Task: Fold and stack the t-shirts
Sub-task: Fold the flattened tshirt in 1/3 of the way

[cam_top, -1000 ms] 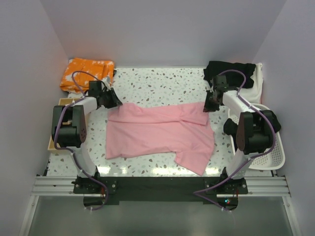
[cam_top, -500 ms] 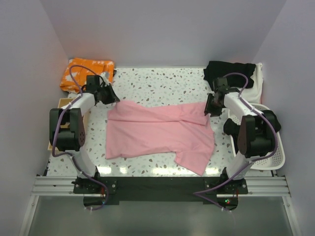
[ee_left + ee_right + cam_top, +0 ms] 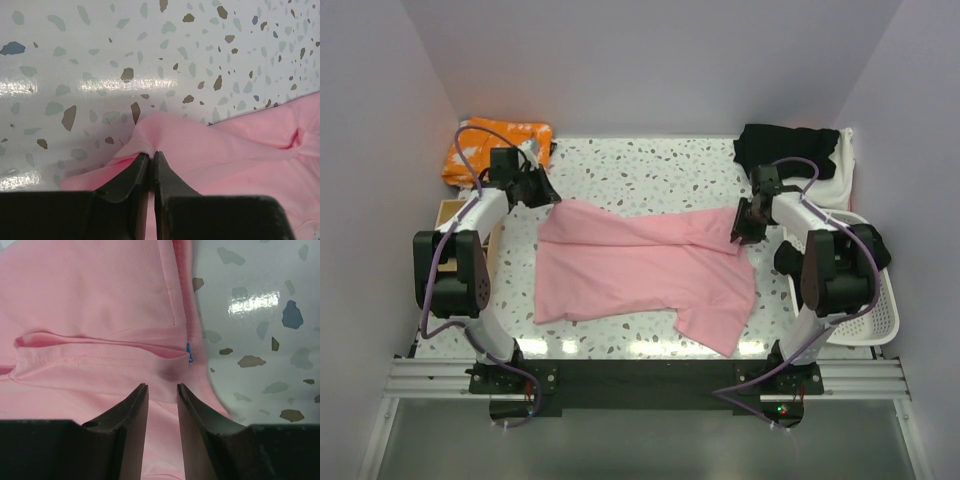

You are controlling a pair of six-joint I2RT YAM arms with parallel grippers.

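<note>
At the far left corner of the speckled table (image 3: 650,165) lies a crumpled orange cloth (image 3: 495,148), and just in front of it a wooden box (image 3: 448,210) sits at the table's left edge. The left gripper (image 3: 550,199) reaches to the far left corner of the pink t-shirt (image 3: 640,270). In the left wrist view, that gripper (image 3: 151,156) has its fingers pressed together on a small raised fold of the pink t-shirt (image 3: 225,145), with the bare table (image 3: 100,50) beyond it. The shirt lies spread flat across the middle of the table, wide from left to right, with one part reaching toward the near edge at the right. The right gripper (image 3: 741,228) is over the shirt's far right corner. In the right wrist view, the fingers of this gripper (image 3: 161,388) are slightly parted with nothing between them, poised above the pink t-shirt (image 3: 90,300) near a stitched fold and a small blue tag (image 3: 190,353) at the cloth's edge. At the far right corner, a black t-shirt (image 3: 785,148) lies bunched beside an off-white t-shirt (image 3: 842,165). A white basket (image 3: 878,310) stands along the right edge.
</note>
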